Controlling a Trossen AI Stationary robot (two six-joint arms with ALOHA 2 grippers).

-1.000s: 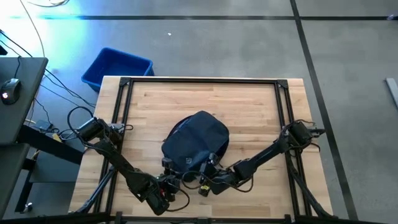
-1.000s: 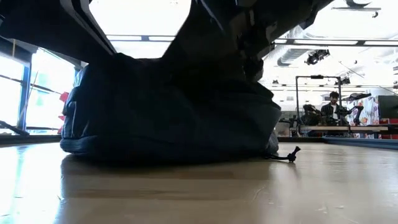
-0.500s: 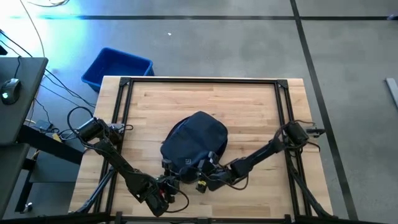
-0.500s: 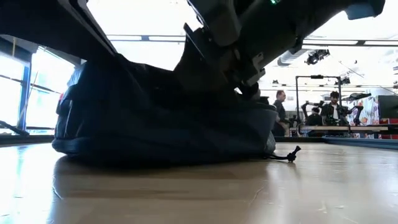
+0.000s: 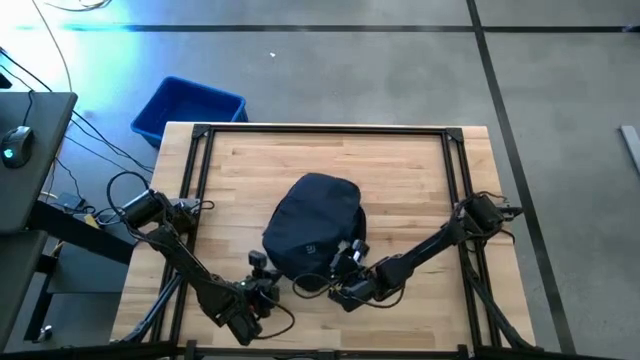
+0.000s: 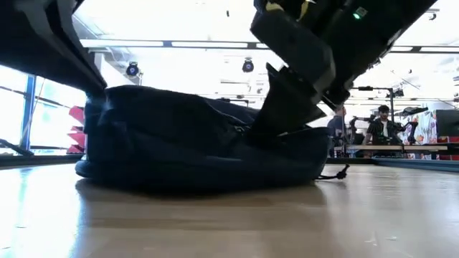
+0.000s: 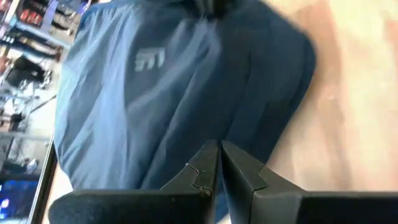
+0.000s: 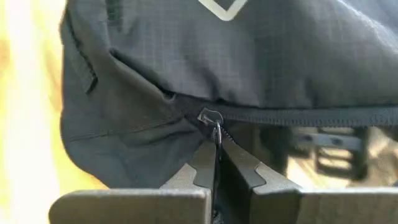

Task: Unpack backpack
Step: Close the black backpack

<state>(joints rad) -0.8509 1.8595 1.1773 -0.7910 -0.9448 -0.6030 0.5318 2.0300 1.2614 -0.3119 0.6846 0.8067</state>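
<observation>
1. The backpack (image 6: 193,140) lies slumped on the wooden surface (image 6: 229,222), a corded zipper pull trailing at its end.
2. The right claw (image 6: 276,122) comes down from above and pinches a metal zipper pull on the backpack.
3. People (image 6: 384,125) stand in the room behind.

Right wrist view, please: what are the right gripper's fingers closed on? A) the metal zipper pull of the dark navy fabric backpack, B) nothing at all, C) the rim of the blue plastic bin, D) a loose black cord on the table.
A: the right gripper is pinched shut on the metal zipper pull hanging from the zipper line of the dark navy fabric backpack.
</observation>
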